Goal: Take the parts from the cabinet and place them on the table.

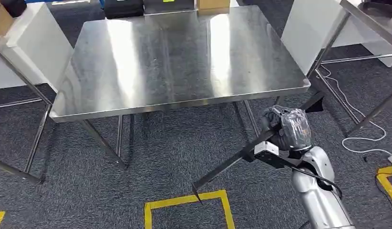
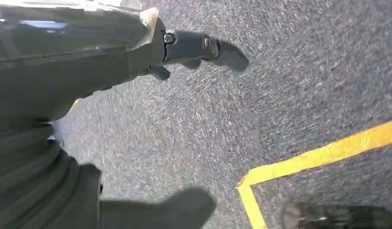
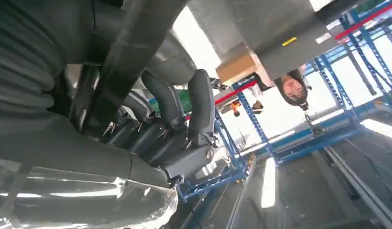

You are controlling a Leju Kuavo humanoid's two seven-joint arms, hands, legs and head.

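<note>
No legible txt or labels

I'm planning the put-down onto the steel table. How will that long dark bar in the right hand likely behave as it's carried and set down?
The long dark bar looks straight with no sag, so probably stiff. The right hand grips it partway along, so it may lever downward or swing. On the shiny steel table it would likely slide more than roll, as it looks flat-sided.
</note>
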